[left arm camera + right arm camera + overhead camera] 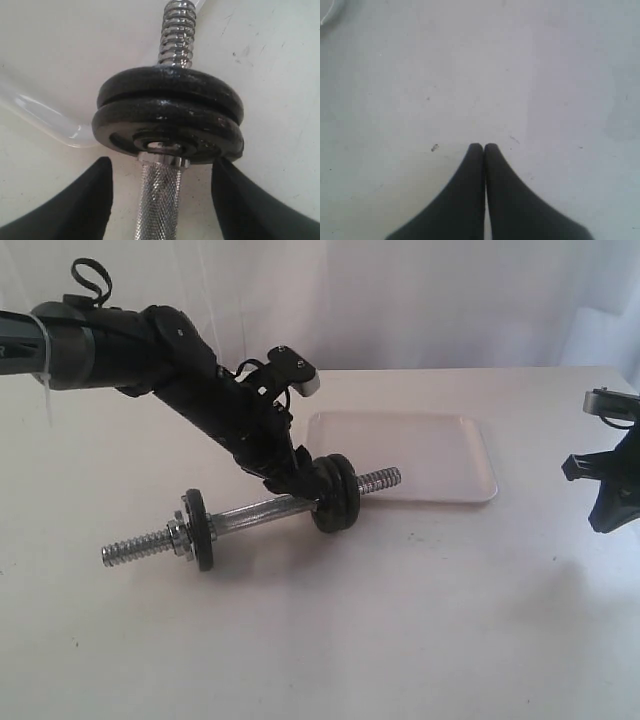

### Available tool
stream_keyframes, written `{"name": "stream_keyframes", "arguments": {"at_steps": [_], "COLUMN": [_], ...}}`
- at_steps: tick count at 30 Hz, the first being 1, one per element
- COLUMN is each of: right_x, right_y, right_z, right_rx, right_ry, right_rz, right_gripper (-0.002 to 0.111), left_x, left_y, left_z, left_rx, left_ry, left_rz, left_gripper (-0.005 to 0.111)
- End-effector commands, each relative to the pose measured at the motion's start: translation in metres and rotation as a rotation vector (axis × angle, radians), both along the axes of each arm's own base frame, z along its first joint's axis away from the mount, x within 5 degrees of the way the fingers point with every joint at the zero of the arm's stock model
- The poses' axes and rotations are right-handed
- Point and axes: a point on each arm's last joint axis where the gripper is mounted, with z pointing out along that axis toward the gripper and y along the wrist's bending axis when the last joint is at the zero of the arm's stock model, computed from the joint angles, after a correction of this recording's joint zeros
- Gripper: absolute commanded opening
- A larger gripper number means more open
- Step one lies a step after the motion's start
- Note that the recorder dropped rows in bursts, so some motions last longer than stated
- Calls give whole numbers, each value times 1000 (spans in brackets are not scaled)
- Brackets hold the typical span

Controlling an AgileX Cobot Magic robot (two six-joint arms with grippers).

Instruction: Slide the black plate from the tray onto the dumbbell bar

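Note:
The dumbbell bar [262, 510] lies on the white table, chrome and knurled in the middle [160, 205]. Two black discs sit pressed together near its right threaded end; the outer one is the black plate [343, 492] [170, 85]. The tray [400, 455] behind it holds nothing; its corner [45, 120] shows in the left wrist view. My left gripper [312, 483] [162, 161] is open, its fingers astride the bar just behind the inner disc [165, 132], one fingertip close to the disc's rim. My right gripper [603, 523] [483, 146] is shut on nothing, above bare table at the far right.
Another black disc [200, 530] with a silver star nut [177, 532] sits near the bar's left threaded end. The left arm [190, 370] slants down from the upper left over the table. A white backdrop closes off the rear.

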Motion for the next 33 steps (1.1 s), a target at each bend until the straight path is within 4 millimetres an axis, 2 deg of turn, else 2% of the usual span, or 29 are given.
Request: {"name": "stream_keyframes", "arguments": {"at_steps": [1, 5, 7, 13, 17, 22, 27, 33], "right_x": [-2, -2, -2, -1, -1, -1, -1, -1], "right_y": [-2, -2, -2, -1, -1, -1, 0, 0], "right_z": [3, 3, 3, 3, 3, 3, 3, 3], "right_rx": [-7, -7, -7, -8, -8, -8, -7, -2], "right_ry": [-9, -9, -9, -11, -11, -13, -10, -13], "right_rz": [6, 6, 6, 9, 9, 9, 10, 14], "right_gripper": [0, 0, 0, 0, 0, 0, 0, 0], "left_x": [-2, 0, -1, -6, -5, -1, 7, 21], "left_y": [-2, -2, 0, 10, 21, 34, 51, 87], "left_z": [15, 25, 32, 53, 56, 57, 56, 54], "left_rx": [-7, -34, -33, 9, 102, 212, 232, 233], "left_ry": [30, 46, 28, -2, -23, -64, -33, 43], "left_rz": [-3, 41, 43, 111, 172, 256, 351, 496], "left_gripper": [62, 62, 58, 32, 22, 0, 0, 0]}}
